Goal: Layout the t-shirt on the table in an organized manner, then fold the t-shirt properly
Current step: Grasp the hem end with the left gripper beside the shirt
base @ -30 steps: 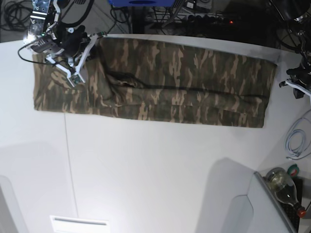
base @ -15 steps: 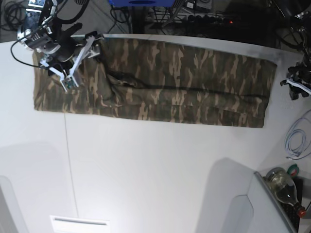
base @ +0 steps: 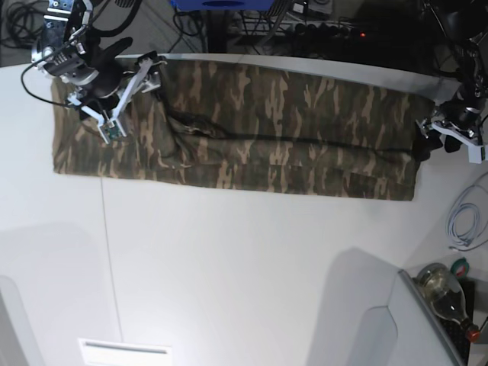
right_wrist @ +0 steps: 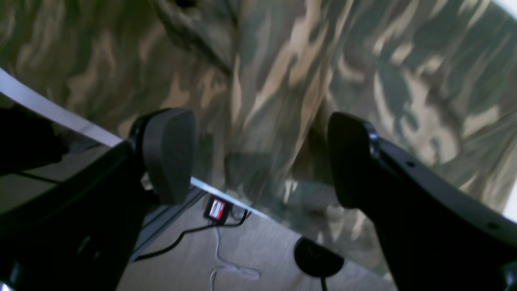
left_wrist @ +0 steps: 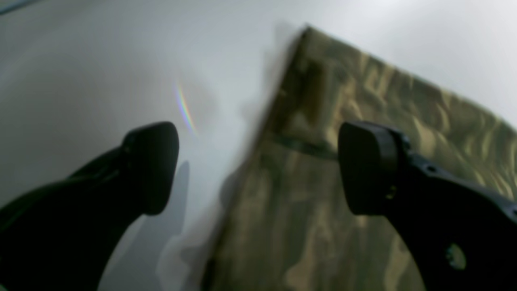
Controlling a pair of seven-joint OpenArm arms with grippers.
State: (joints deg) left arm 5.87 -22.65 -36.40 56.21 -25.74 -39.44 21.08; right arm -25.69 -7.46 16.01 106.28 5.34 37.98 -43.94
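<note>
The camouflage t-shirt [base: 252, 126] lies as a long flat strip across the far part of the white table [base: 244, 267], with a small crease near its collar area [base: 194, 126]. My right gripper [base: 126, 97] hovers open over the shirt's left end by the table's far edge; in the right wrist view its jaws [right_wrist: 258, 157] stand wide above the cloth [right_wrist: 282, 72], holding nothing. My left gripper [base: 435, 137] is at the shirt's right end. In the left wrist view it [left_wrist: 258, 169] is open, straddling the edge of the shirt [left_wrist: 323, 226] with one finger over bare table [left_wrist: 101, 81].
A thin seam line [base: 109, 259] runs down the table's left part. A bottle [base: 444, 293], a coiled cable [base: 465, 221] and a grey box [base: 381, 328] sit at the right front. A white slotted piece [base: 126, 352] lies at the front edge. Cables crowd the floor behind the table [right_wrist: 226, 226].
My left gripper has come in from over the table's right part to the shirt's right end and opened. The right gripper has opened and drawn back slightly over the left end.
</note>
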